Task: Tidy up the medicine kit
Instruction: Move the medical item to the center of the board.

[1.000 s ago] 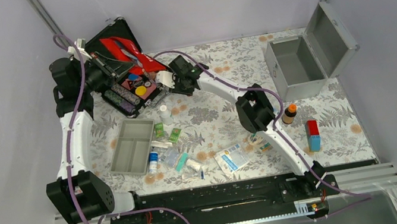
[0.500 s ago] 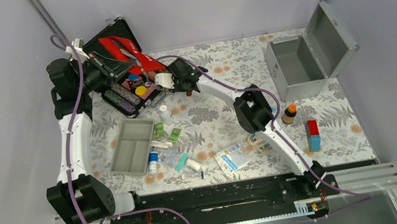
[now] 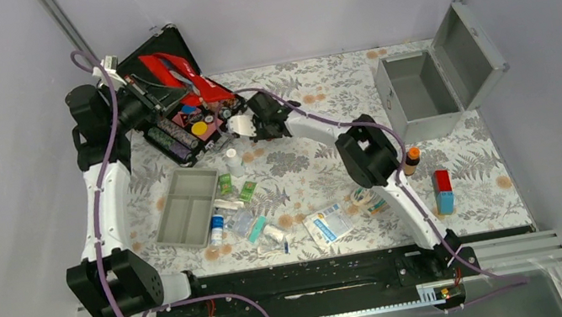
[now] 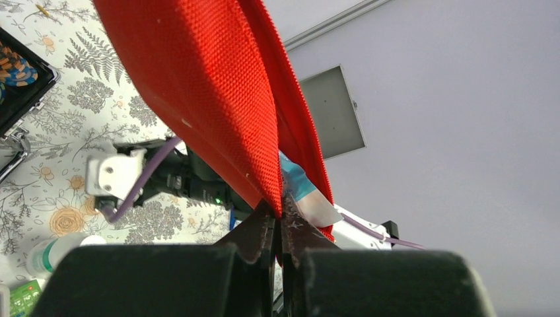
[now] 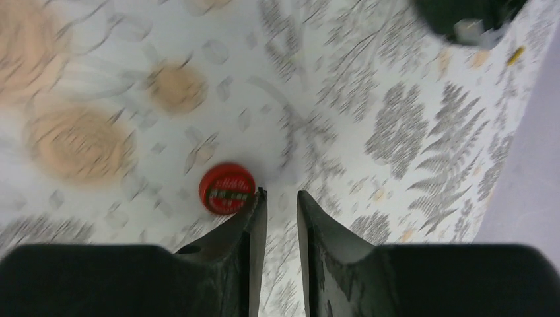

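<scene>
one red cap (image 5: 226, 188) just beside right hand (image 5: 279, 198)

The open medicine kit (image 3: 426, 129) stands at the table's (image 3: 309, 167) far right corner; far left, the left gripper (image 3: 146, 96) meets a red pouch (image 3: 180, 68) above a black case (image 3: 157, 40).

Nothing here reads clearly from where I stand. The small round red cap (image 5: 227, 188) lying on the floral-patterned tabletop (image 5: 409, 132) carries a dark band of print across its top, too blurred to make out. The flat white-and-blue packet (image 3: 329, 224) and the little green cardboard boxes (image 3: 247, 191) show printing, too small to read.
</scene>
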You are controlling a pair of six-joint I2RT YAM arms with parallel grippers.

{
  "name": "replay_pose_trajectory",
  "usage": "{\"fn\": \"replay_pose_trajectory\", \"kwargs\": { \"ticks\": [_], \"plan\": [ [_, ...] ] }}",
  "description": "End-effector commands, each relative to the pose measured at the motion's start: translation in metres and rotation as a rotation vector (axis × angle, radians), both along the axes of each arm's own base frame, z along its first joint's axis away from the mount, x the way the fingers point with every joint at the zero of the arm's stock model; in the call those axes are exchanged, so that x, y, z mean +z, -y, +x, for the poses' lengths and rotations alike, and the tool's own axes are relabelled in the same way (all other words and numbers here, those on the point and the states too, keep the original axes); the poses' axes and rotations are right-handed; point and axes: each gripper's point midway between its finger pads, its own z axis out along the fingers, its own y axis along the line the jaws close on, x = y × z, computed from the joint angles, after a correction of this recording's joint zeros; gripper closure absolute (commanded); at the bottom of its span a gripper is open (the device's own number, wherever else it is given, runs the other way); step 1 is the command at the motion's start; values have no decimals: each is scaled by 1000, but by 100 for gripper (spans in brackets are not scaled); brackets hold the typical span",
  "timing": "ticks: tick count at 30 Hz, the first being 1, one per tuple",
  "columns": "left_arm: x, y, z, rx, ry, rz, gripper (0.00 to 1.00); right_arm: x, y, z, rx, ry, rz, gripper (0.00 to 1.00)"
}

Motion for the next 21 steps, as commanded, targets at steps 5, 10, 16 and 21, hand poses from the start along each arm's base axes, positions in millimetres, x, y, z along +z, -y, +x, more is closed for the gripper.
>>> {"fn": "replay_pose_trajectory", "kwargs": {
  "ticks": [5, 10, 16, 21],
  "plan": [
    [19, 1, -8, -13, 97, 6, 100, 15, 14, -71, 57, -109, 28, 69],
    [16, 1, -7, -11, 90, 5, 100, 33, 12, -73, -34, -108, 108, 69],
    [18, 1, -9, -18, 95, 7, 100, 34, 12, -37, -105, 2, 66, 70],
    [18, 0, -10, -15, 93, 9, 100, 43, 5, -13, -136, 74, 90, 72]
  ]
}}
